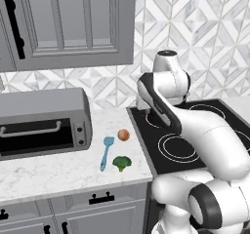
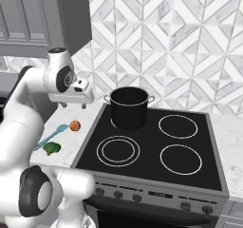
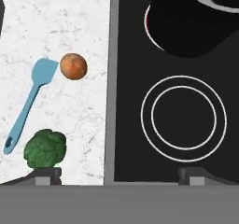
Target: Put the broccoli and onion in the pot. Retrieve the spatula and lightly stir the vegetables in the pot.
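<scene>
**Nothing picked up yet, and three small things crowded together**

My gripper [image 2: 72, 104] hangs high above the counter [image 1: 58, 169], just off the cooktop's [image 2: 152, 146] left edge, holding nothing. In the hand view its fingertips [image 3: 46, 174] sit wide apart at the bottom corners, so the jaws stand open.

The pot [image 2: 129, 107] stands on the cooktop's back left burner, open-topped, with no vegetables in it that I can see. The onion [image 3: 73, 66] lies on the counter just beside the cooktop's edge and sits just clear of the spatula [image 3: 28, 106] at its blade. The broccoli [image 3: 45, 148] lies nearer the counter's front, close to the spatula's handle end.

I judge the first pick has not started, and the risks lie in that crowding:

- The onion is round. A finger landing off-centre could send it rolling toward the cooktop or off the counter.
- Closing on the onion could nudge the spatula blade, or trap it in the grasp.
- The broccoli's bumpy crown may slip or twist in a shallow pinch.
- The pot is tall. Carrying too low could knock its rim or shift it off the burner.
</scene>
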